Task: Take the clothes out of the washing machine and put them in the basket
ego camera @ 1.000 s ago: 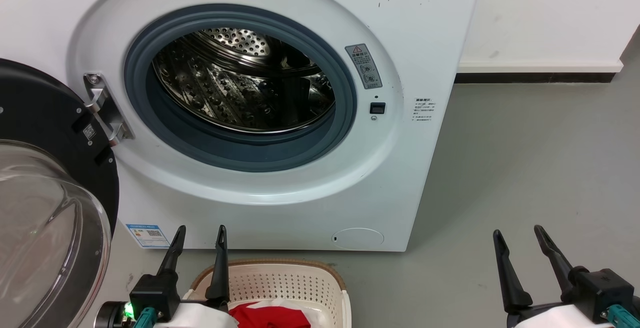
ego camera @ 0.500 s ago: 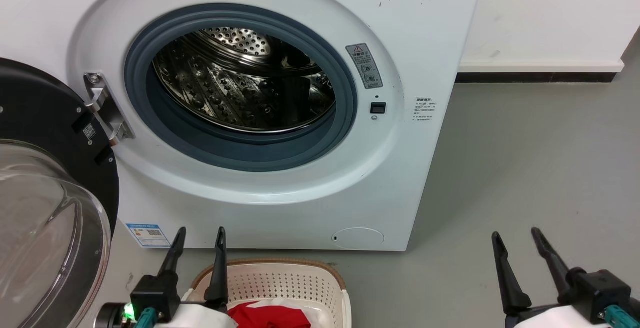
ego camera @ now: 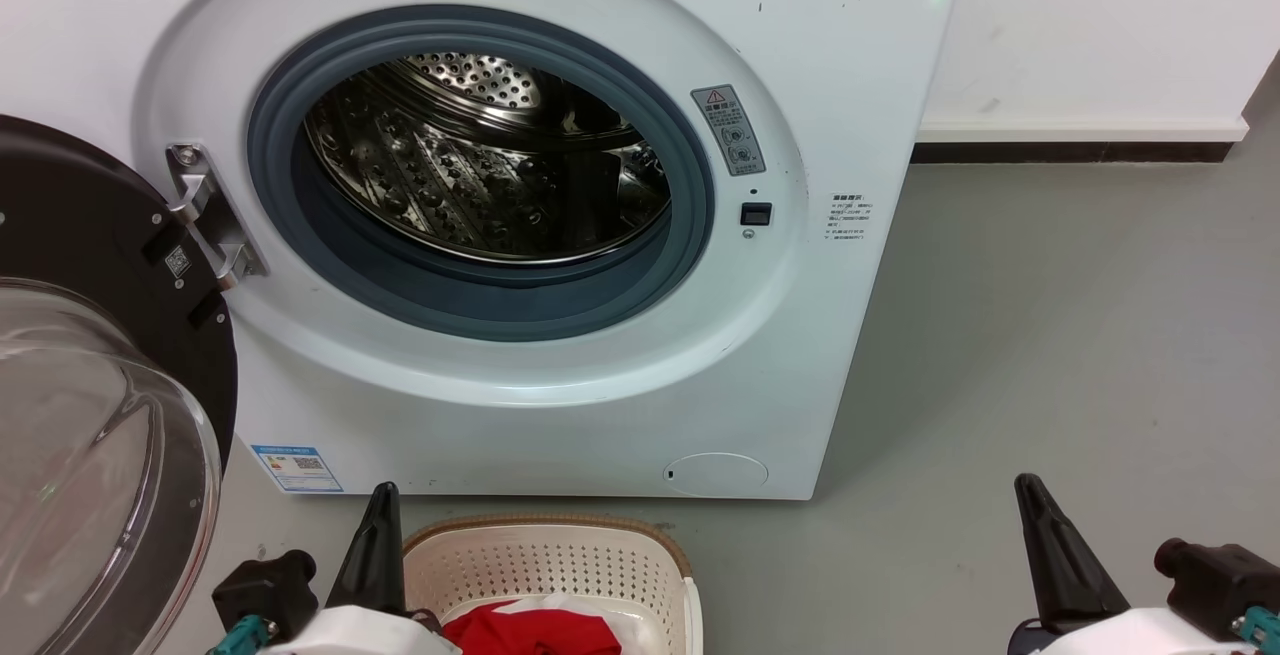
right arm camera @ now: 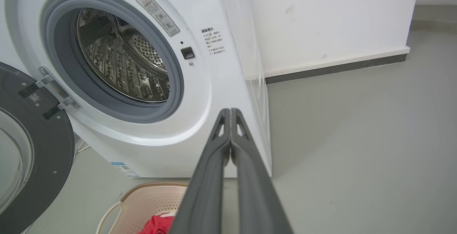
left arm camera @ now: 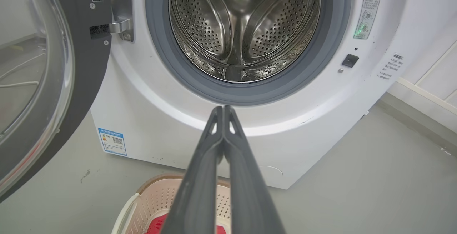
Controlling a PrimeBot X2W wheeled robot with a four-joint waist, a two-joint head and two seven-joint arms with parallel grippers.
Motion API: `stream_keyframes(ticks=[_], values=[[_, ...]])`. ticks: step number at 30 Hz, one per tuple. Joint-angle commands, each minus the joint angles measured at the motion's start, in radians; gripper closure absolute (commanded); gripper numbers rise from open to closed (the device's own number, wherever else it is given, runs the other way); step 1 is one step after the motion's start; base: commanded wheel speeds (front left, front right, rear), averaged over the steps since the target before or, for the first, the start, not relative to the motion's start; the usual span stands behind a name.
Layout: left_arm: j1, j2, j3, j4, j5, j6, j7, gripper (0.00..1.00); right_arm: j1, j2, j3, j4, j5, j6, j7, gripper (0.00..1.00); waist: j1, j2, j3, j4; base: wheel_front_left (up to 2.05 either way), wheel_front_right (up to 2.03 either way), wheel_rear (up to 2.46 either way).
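Steel washing machine drum [left arm camera: 242,30] looks bare; red clothes [ego camera: 535,632] in basket [ego camera: 560,563]. Pressed together, empty: left fingers [left arm camera: 209,155], right fingers [right arm camera: 217,155]. Likely finished; next, only confirm drum empty.

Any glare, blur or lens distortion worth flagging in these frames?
Head view: sharp, with glare streaks on the door glass. Left wrist view: drum crisp, left tool soft near the lens. Right wrist view: machine edge bows slightly, fisheye.

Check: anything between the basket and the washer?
No. Just a bare strip of grey floor between basket and washer, plain in the head view.
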Motion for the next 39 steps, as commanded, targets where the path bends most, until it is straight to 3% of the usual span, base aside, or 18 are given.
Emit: stream_keyframes(ticks=[1,19,39], values=[[-0.033,0.000,0.009,-0.011,-0.038,-0.005,0.006,1.00,-0.033,-0.009,0.000,-0.004,0.043,0.000,0.003,1.00,-0.0001,0.0000,0.000,0.000,0.00,0.00,0.00],[-0.065,-0.007,0.047,0.007,-0.337,-0.032,0.077,1.00,-0.094,-0.023,-0.005,0.067,0.366,0.000,0.021,1.00,-0.0001,0.0000,0.003,-0.005,0.00,0.00,0.00],[-0.097,-0.013,0.083,0.027,-0.606,-0.056,0.143,1.00,-0.146,-0.030,-0.018,0.130,0.651,0.000,0.044,1.00,-0.0001,0.0000,0.006,-0.010,0.00,0.00,0.00]])
